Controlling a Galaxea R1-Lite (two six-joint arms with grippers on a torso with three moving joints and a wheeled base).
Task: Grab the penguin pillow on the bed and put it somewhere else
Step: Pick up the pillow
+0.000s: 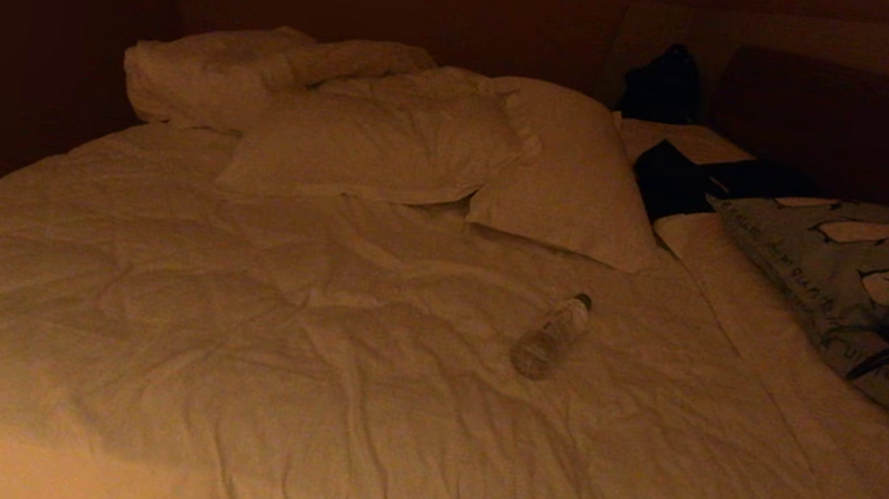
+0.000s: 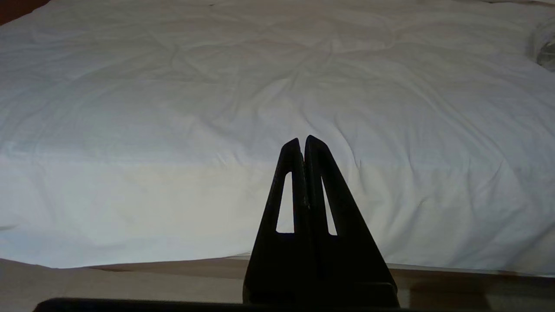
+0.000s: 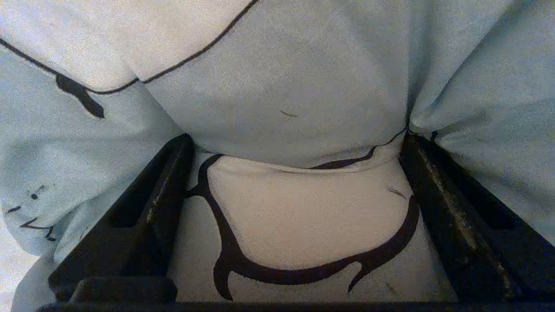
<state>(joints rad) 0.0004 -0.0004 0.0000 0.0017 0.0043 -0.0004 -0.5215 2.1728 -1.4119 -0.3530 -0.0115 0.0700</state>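
One penguin pillow (image 1: 867,274) lies at the far right side of the bed (image 1: 225,323), near the headboard (image 1: 862,125), with three printed penguins showing in the head view. Two plain white pillows (image 1: 440,153) overlap at the head of the bed, a bunched roll of white bedding (image 1: 208,77) to their left. One clear plastic bottle (image 1: 552,335) lies on its side on the duvet. The right gripper (image 3: 295,143) has its jaws spread wide and pressed into the penguin pillow's fabric, which bulges between them. The left gripper (image 2: 303,143) hangs at the bed's near edge, fingers pressed together.
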